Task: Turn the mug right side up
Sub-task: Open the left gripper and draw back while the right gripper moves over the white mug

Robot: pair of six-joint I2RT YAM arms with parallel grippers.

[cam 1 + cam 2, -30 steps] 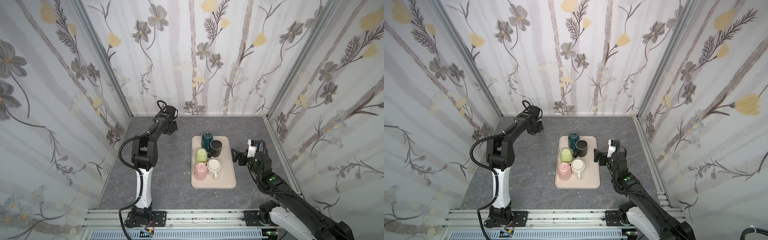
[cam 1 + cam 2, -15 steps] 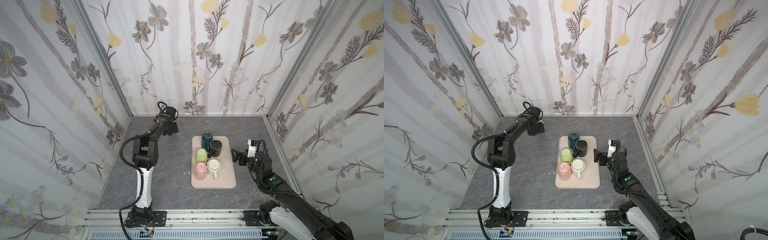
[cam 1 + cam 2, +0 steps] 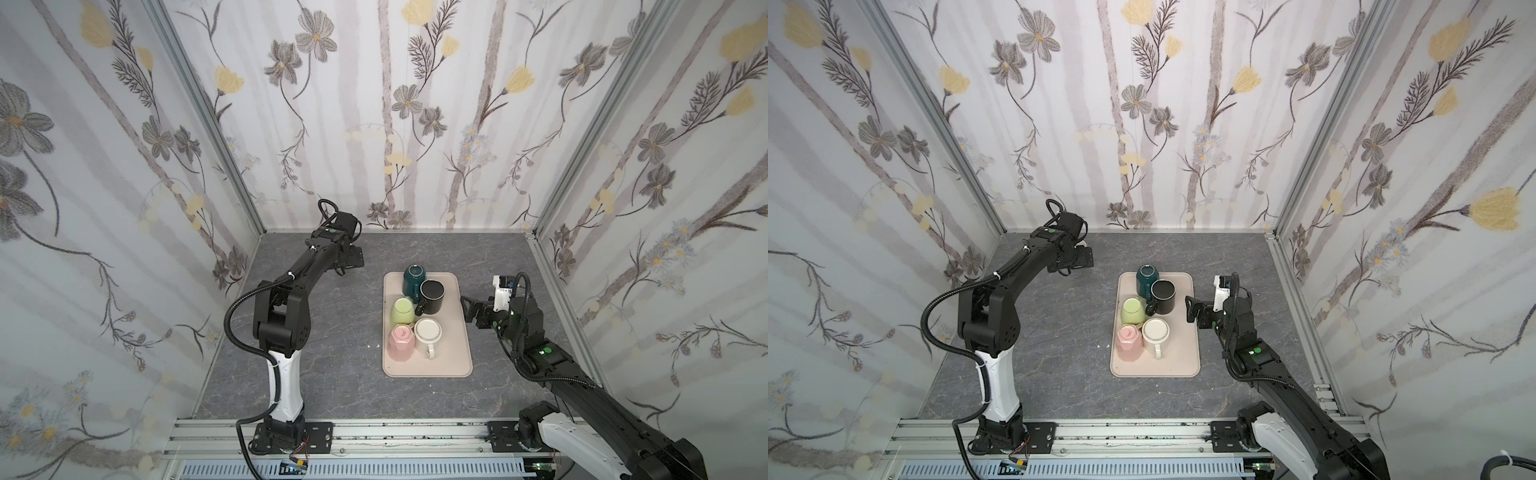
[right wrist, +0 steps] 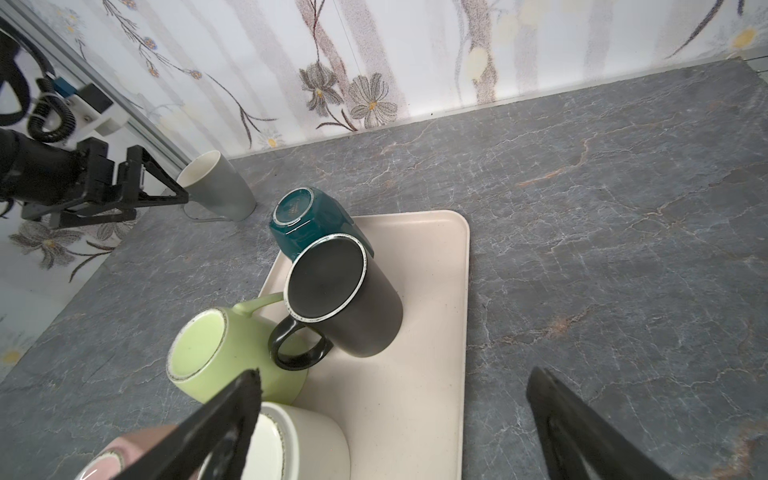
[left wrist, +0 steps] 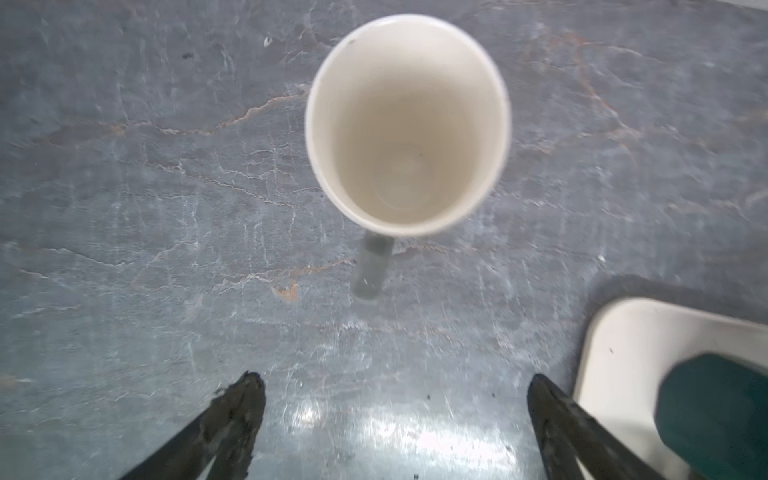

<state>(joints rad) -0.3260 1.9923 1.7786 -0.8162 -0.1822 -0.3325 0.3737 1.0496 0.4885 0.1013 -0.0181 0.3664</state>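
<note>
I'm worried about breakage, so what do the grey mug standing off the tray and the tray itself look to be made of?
Grey mug: likely glazed ceramic, judging by its thick rounded rim and smooth cream inside with a soft sheen. Tray: probably matte plastic or silicone, with a dull beige surface, rounded raised lip and no gloss. Looks alone cannot settle either.
</note>
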